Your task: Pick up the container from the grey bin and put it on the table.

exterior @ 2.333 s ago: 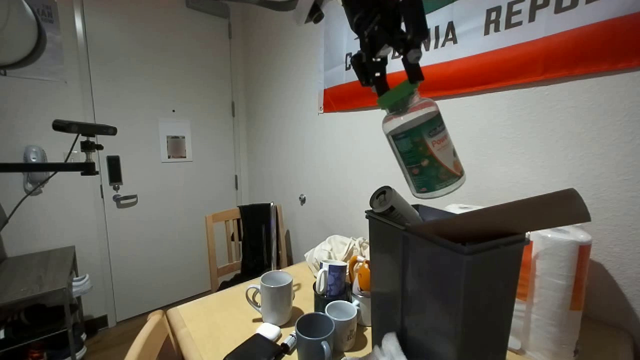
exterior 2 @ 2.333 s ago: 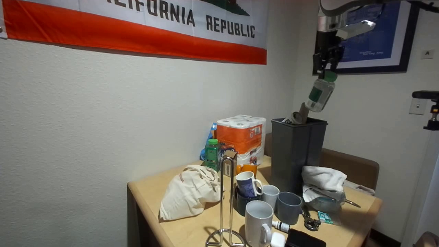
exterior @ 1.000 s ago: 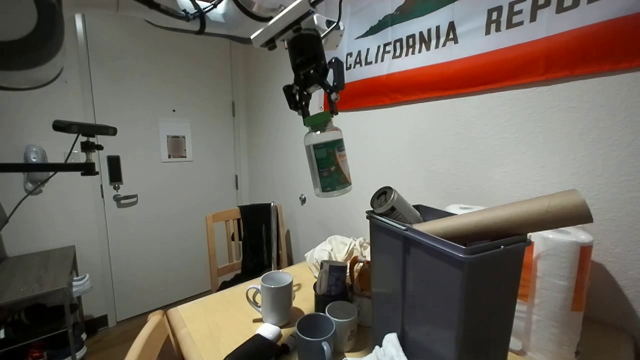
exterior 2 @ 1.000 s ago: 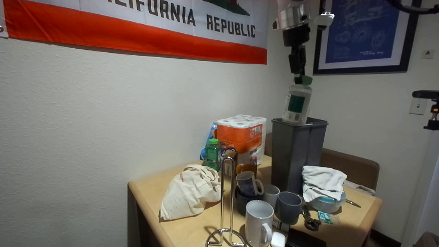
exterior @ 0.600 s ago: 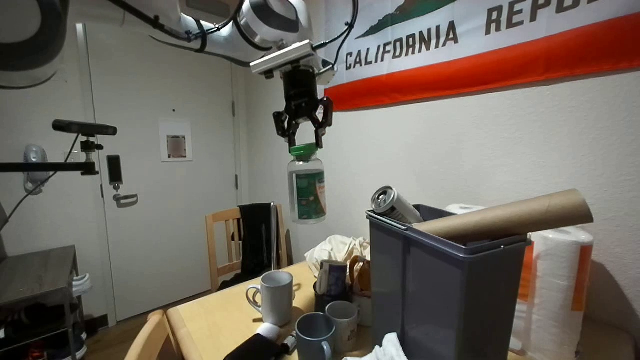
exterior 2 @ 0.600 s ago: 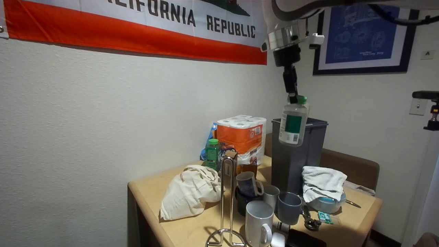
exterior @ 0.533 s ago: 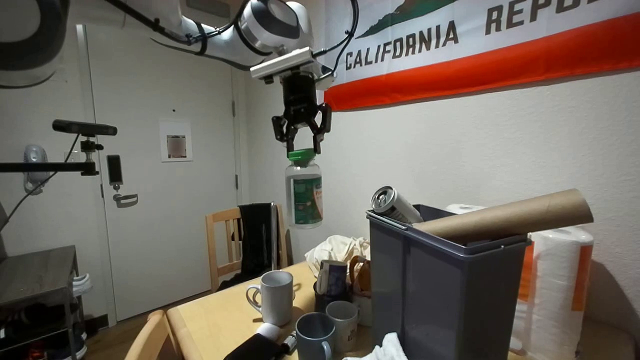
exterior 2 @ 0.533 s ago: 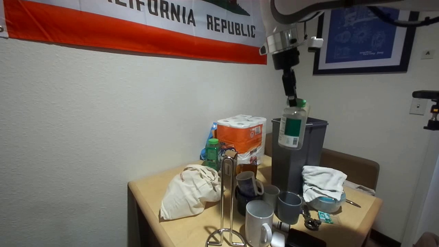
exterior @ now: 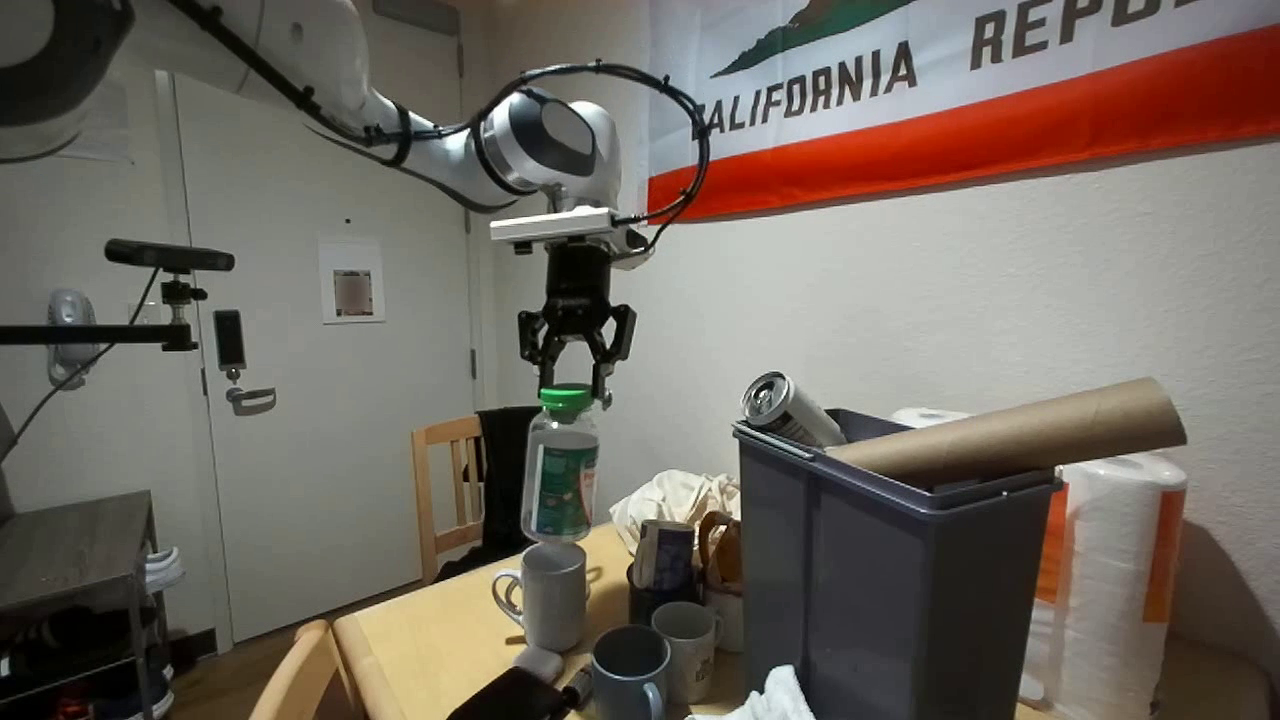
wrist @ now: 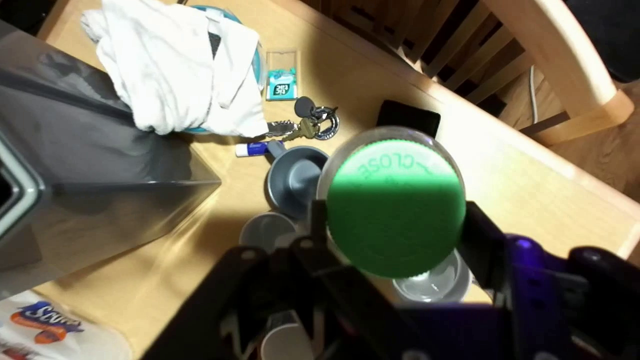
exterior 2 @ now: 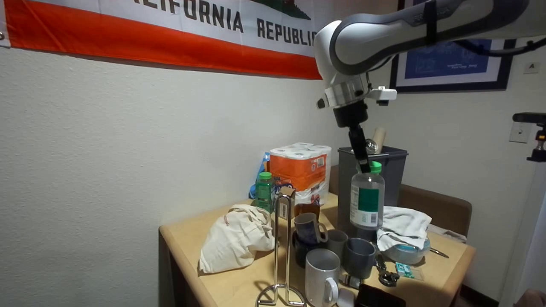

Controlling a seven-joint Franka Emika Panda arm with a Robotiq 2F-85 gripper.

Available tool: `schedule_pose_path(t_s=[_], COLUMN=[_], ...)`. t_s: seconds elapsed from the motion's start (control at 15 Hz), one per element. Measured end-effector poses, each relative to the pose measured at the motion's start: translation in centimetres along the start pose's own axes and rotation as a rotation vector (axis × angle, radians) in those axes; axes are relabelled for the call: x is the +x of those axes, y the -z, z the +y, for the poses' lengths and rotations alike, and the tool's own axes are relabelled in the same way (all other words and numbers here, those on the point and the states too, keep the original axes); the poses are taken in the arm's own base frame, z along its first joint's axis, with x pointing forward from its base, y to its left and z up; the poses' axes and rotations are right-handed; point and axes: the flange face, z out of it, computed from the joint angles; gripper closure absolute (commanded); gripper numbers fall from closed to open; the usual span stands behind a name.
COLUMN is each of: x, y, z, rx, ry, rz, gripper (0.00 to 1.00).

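My gripper [exterior: 572, 388] is shut on the green lid of the container [exterior: 562, 480], a clear bottle with a green-and-white label. The container hangs nearly upright above the table [exterior: 430, 650], beside the grey bin [exterior: 870, 600]. It also shows in an exterior view [exterior 2: 367, 200], in front of the bin. In the wrist view its lid [wrist: 395, 210] sits between both fingertips and hides part of the table. In an exterior view its base overlaps the rim of a tall light grey mug [exterior: 553, 610]; I cannot tell the gap.
Several mugs stand close together, one blue-grey [exterior 2: 359, 258]. Keys [wrist: 320, 122], a black wallet-like item [wrist: 410, 117], a white cloth [wrist: 175, 65] and a wire stand [exterior 2: 277, 256] are on the table. A can [exterior: 785, 405] and cardboard tube [exterior: 1030, 430] stick out of the bin.
The container, held throughout, has moved from over the grey bin to beside it, then down toward the table. It was tilted and now hangs nearly upright.
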Motion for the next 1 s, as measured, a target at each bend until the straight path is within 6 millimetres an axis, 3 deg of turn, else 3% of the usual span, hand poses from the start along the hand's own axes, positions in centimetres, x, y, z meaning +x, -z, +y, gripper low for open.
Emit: schedule_pose_path(t_s=[0.6, 1.0], x=[2.2, 2.4], y=[-8.8, -12.3], z=[-5.8, -8.4], rx=[0.06, 0.055], ry=[0.112, 0.155], rz=[-0.074, -0.059], gripper=[0.6, 0.6])
